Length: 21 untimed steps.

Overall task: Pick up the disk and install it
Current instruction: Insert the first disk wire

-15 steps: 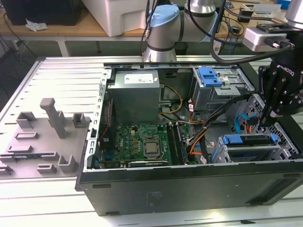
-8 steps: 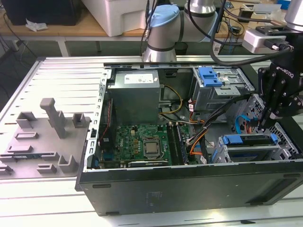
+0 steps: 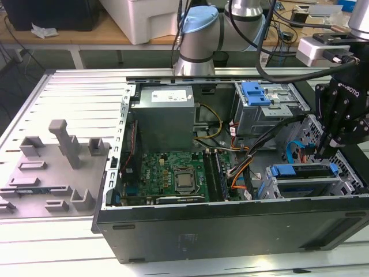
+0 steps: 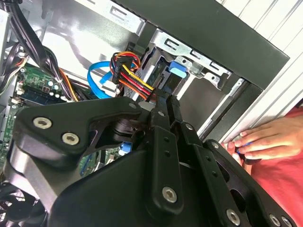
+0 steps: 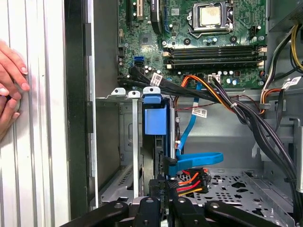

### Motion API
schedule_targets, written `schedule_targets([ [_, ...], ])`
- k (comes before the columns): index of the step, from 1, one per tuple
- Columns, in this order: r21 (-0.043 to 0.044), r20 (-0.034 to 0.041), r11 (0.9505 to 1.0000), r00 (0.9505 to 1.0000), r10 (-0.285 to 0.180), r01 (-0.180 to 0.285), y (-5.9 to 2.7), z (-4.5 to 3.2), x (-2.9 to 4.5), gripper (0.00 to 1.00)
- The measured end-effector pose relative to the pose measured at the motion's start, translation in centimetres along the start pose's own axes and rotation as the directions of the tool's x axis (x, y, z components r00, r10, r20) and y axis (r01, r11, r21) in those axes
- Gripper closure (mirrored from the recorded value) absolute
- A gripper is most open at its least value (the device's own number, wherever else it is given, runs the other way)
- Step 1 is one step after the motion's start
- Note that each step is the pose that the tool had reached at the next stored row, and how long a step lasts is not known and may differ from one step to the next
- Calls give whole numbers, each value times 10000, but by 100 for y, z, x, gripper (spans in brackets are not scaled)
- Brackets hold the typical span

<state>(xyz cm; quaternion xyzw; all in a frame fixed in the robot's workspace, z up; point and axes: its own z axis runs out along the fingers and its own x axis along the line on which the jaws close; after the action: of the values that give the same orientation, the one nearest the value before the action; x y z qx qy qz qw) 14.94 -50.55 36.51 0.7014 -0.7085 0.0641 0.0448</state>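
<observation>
Two things I'd watch if I were you. In the exterior view your black two-fingered tool [image 3: 323, 149] is down inside the open black computer case [image 3: 230, 228], over at that view's right. From both wrist views it looks clenched, and I can't make out whether anything's pinched in it. It's right up against the bundle of red, orange and yellow power wires [image 5: 189, 180] and the flat blue data cable [image 5: 199, 160]. Snag either one and you could drag a plug out or bend a connector.

>> reply:
Agreed, and I'd add a couple. The silver hard drive in its blue plastic carrier [image 3: 302, 187] is already sitting in the grey metal drive bay [image 5: 124, 137] at that corner of the case. In the first wrist view it stands on edge, with the carrier's blue end towards the green motherboard [image 5: 189, 28]. I can't tell whether it's fully home. If it's cocked in the rails and you lean on it with a closed tool, my guess is it jams or the plastic cracks.

Also, somebody's hand [image 5: 9, 80] is on the ribbed pale tabletop [image 5: 38, 165], just beside the case's outer wall. Any swing of the arm out that way could meet it, so you'd want that hand clear.
</observation>
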Motion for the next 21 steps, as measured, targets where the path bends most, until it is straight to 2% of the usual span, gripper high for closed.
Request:
schedule_targets([
  [5, 3, 50, 10000, 10000, 2, -2, 0, 4, 14, 84],
  [10, 14, 198, 10000, 9998, 8, -8, 0, 9, 27, 84],
  [21, 15, 202, 10000, 9998, 8, -8, 0, 19, 28, 84],
])
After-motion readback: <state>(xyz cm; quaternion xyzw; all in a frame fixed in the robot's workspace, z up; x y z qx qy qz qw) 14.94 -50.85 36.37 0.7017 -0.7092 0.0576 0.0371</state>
